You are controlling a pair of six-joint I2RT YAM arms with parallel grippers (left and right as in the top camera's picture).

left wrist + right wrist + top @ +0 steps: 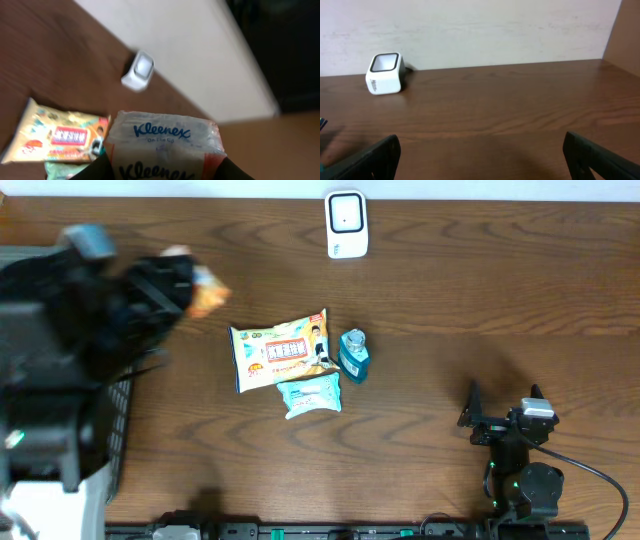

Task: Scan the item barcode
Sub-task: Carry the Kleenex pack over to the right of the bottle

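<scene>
Dark wood desk (450,300), white scanner (347,224) standing at its far edge. The left gripper (165,169) is clamped on a Kleenex pack (165,132), held in the air over the desk's left side, brand face toward the wrist camera. The scanner is ahead of it and well apart. The right gripper (485,160) is spread wide, empty, low at the right.

Step in hand, as I read it: carrying the pack to the open desk by the other packs.

Next move calls for lowering the pack to the desk beside the other items and letting go.
</scene>
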